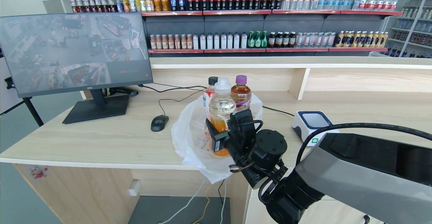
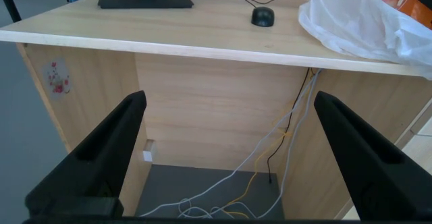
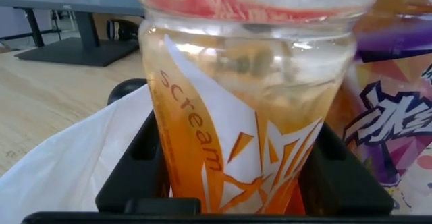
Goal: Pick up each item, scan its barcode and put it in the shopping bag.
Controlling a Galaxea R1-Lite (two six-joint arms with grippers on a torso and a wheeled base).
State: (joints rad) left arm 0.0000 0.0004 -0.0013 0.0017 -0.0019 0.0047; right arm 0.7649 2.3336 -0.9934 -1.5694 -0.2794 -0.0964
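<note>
The orange drink bottle (image 1: 221, 111), clamped upright between the fingers of the right gripper (image 3: 243, 177) with the shopping bag (image 1: 189, 133) beneath them and two bagged bottles (image 1: 241, 94) just beyond, is best lowered straight and seated before release; the fingers of the left gripper (image 2: 229, 156) stand apart.

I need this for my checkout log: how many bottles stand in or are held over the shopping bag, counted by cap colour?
White-cap bottle: 1
Black-cap bottle: 1
Purple-cap bottle: 1
Total: 3
</note>
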